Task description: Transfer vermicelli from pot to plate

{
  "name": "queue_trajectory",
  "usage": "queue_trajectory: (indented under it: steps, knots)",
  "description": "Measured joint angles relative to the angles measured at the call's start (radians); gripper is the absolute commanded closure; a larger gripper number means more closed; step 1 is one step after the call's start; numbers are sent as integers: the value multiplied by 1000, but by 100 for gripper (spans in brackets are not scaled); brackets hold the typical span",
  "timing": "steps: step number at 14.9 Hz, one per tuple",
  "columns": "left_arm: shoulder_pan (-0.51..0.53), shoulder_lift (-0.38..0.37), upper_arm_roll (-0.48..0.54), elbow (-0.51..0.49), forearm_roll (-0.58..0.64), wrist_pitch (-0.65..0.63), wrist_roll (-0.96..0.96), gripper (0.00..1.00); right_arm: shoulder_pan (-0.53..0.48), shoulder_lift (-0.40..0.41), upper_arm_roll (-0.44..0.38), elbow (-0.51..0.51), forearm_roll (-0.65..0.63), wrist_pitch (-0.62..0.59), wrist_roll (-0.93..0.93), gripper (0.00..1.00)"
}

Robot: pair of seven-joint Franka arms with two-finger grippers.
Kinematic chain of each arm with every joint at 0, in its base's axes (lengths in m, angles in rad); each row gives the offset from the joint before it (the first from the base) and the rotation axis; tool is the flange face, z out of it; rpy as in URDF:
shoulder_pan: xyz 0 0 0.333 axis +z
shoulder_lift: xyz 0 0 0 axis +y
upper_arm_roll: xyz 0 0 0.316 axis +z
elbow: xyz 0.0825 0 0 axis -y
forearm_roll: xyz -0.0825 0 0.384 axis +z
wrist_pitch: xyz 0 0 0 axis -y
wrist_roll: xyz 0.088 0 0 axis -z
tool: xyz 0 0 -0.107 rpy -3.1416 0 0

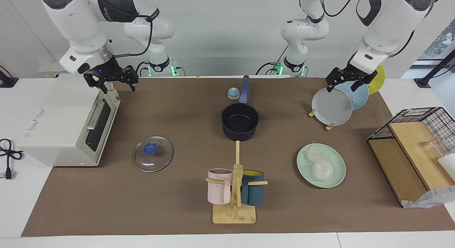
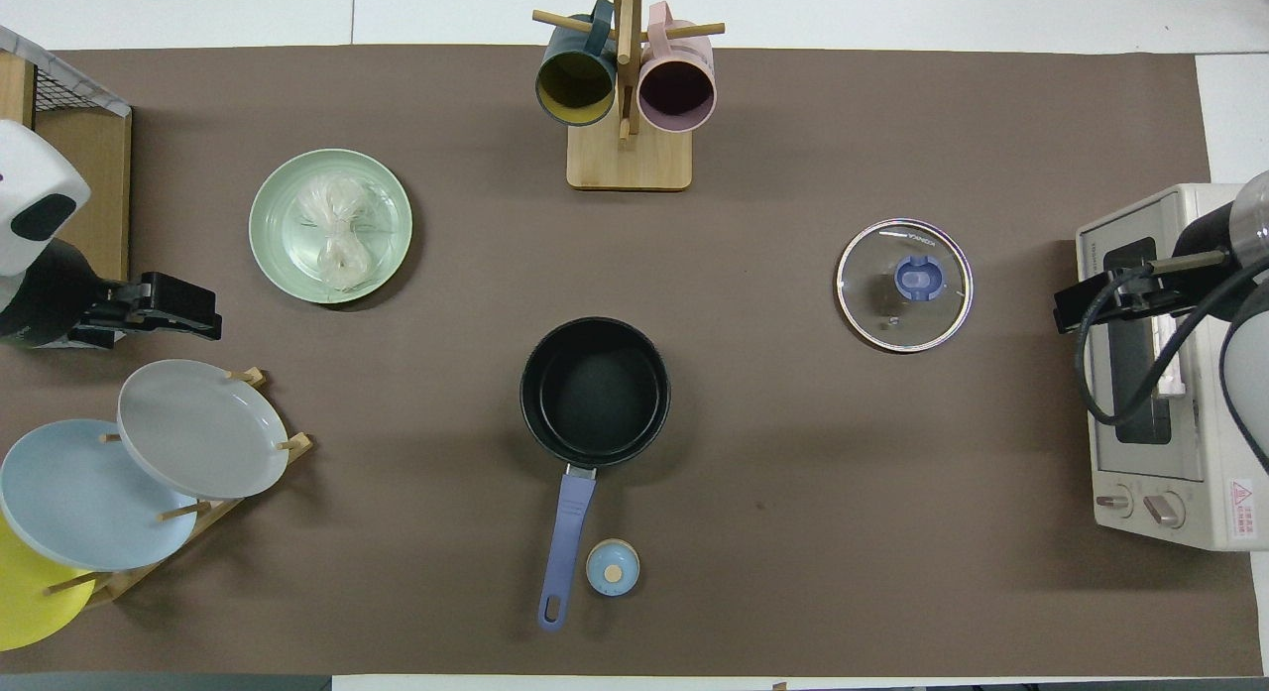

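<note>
Task looked done: vermicelli (image 1: 319, 165) lay on the plate (image 1: 334, 180), at 4 o'clock from the empty pot (image 1: 240, 120). Left gripper (image 1: 351, 81) hung over the plate rack (image 1: 328, 127), fingers apart, holding nothing. Right gripper (image 1: 113, 78) waited over the toaster oven (image 1: 58, 120), fingers apart.

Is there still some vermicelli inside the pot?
No. The pot shows only its bare black inside, and the vermicelli lies on the plate.
</note>
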Motion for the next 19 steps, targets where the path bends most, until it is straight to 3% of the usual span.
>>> queue_trajectory:
  steps: [6, 19]
  knots:
    - [0, 6, 0, 45, 8, -5, -7, 0, 3, 0, 9, 0, 0, 0, 0, 0]
    - [0, 12, -1, 47, 14, -7, -8, 0, 3, -4, 9, 0, 0, -11, 0, 0]
